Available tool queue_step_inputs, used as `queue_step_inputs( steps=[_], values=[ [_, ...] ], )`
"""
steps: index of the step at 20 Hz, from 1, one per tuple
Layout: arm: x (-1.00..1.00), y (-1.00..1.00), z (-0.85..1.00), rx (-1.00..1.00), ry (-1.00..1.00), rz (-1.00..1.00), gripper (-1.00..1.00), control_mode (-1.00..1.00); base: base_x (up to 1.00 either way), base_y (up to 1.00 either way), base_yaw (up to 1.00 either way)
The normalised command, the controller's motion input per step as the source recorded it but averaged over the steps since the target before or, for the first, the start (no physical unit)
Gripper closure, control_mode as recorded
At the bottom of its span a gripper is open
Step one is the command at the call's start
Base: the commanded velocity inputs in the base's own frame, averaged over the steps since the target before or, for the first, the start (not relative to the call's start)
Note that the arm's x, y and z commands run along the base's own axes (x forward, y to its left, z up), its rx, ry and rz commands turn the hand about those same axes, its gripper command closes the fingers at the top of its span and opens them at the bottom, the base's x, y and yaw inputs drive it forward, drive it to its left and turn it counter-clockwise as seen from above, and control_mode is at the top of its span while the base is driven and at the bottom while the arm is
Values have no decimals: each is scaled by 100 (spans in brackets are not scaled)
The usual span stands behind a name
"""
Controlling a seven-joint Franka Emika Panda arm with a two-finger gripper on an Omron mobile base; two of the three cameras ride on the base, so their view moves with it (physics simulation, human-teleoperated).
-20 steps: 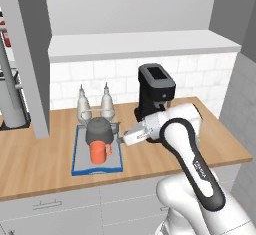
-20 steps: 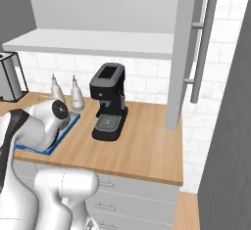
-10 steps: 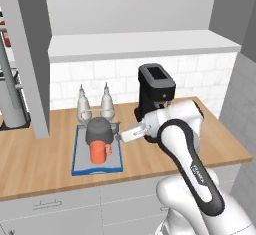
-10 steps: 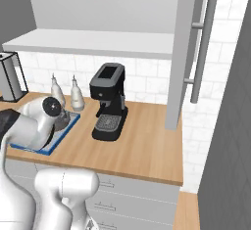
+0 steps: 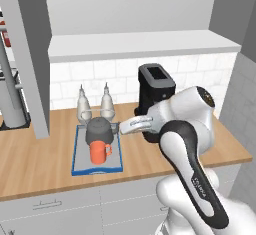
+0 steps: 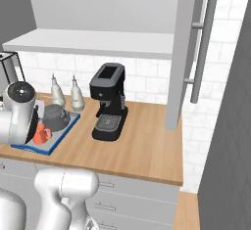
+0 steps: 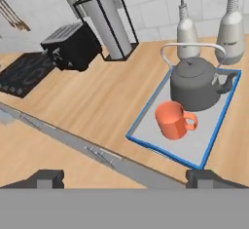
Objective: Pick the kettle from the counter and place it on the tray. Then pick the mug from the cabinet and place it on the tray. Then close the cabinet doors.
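The dark grey kettle [image 5: 100, 129] [image 6: 54, 118] [image 7: 194, 84] and the orange mug [image 5: 99, 152] [image 6: 41, 135] [image 7: 171, 120] both stand on the blue-rimmed tray [image 5: 80, 168] [image 6: 49, 148] [image 7: 199, 147] on the wooden counter [image 5: 40, 154]. My gripper [image 5: 127, 126] [image 7: 125, 178] hangs open and empty just right of the tray, level with the kettle and touching nothing. Above, the cabinet [image 5: 135, 46] stands open. One of the cabinet doors [image 5: 27, 54] is swung out at the left, and the other [image 6: 184, 53] at the right, with its bar handle [image 6: 201, 48].
A black coffee machine [image 5: 155, 99] [image 6: 109, 102] stands right of the tray, close behind my hand. Two pale shakers [image 5: 84, 106] [image 5: 106, 106] sit behind the tray. Further left are a wire-framed holder [image 7: 109, 23], a black toaster [image 7: 73, 45] and a stove top [image 7: 22, 72].
The arm's upper links have swung a little back and to the right and the hand has risen slightly beside the tray. Jaws stay open; kettle and mug have not moved.
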Motion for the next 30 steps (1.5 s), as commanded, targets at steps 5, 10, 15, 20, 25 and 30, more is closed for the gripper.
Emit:
queue_step_inputs(
  steps=[5,10,15,20,25,30],
  values=[
    [-41,-64,25,-17,16,-23,-100,-100,0,0,0],
    [-34,-57,21,-15,14,-22,-100,-100,0,0,0],
    [-8,-39,7,-4,4,-11,-100,-100,0,0,0],
    [-10,-25,2,6,0,-2,-100,-100,0,0,0],
    [-26,-35,15,0,1,-35,-100,-100,0,0,0],
    [-26,-43,27,0,8,-36,-100,-100,0,0,0]
  ],
)
